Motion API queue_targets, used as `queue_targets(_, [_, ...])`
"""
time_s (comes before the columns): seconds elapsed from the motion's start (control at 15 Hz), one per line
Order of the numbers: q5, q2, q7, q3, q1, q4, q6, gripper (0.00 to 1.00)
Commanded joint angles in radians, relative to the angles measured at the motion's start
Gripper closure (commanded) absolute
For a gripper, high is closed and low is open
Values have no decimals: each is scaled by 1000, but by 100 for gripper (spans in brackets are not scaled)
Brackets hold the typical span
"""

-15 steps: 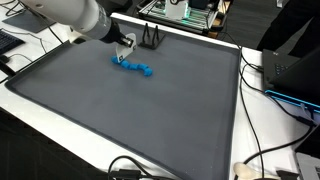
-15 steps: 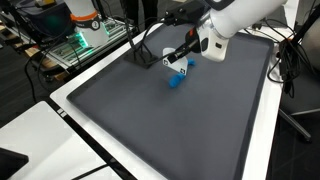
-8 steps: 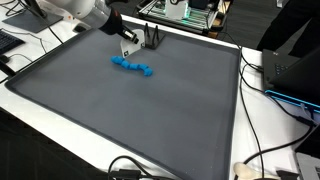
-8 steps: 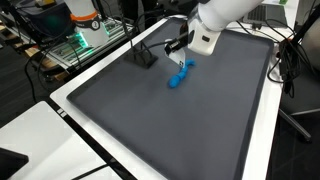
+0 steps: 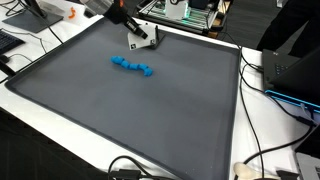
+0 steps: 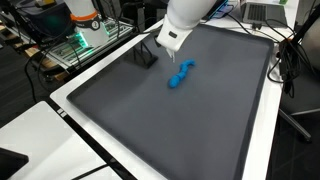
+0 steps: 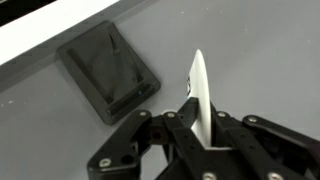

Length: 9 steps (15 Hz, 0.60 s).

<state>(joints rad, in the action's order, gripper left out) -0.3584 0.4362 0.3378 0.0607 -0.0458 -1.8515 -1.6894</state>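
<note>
In an exterior view the hand [image 5: 138, 41] hangs over the grey table [image 5: 150, 120], beyond the blue toy [image 5: 133, 66]. In the wrist view it is clamped on a thin white piece [image 7: 198, 92], upright near a black holder [image 7: 108, 70].

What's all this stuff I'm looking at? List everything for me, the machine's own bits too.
Mat: one, dark grey, covering most of the table.
Table: one, white, showing as a border around the mat.
Blue toy: one, a knobbly blue string, lying on the mat towards its far side.
Black holder: one, black, rectangular, on the mat near its far edge, just ahead of the fingers.
Cables: several, black, on the table beside the mat.
Shelf with green light: one, beyond the table.
White flat piece: one, thin, standing on edge, pinched in the fingers.
Arm: one, white, reaching over the far side of the mat.
Fingers: two, black, shut on the white flat piece.
</note>
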Motion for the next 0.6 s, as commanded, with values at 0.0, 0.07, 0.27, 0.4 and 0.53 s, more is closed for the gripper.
queue_targets(0.0, [-90,-123,73,25,-16,-178,-61,98])
queue_targets(0.07, [-105,-139,90,31,-19,-202,-63,98])
queue_targets(0.27, [-66,-108,68,30,-15,-159,-59,91])
queue_targets(0.4, [-67,-131,73,31,-15,-186,-74,91])
queue_targets(0.53, [-68,-138,74,31,-15,-194,-78,91])
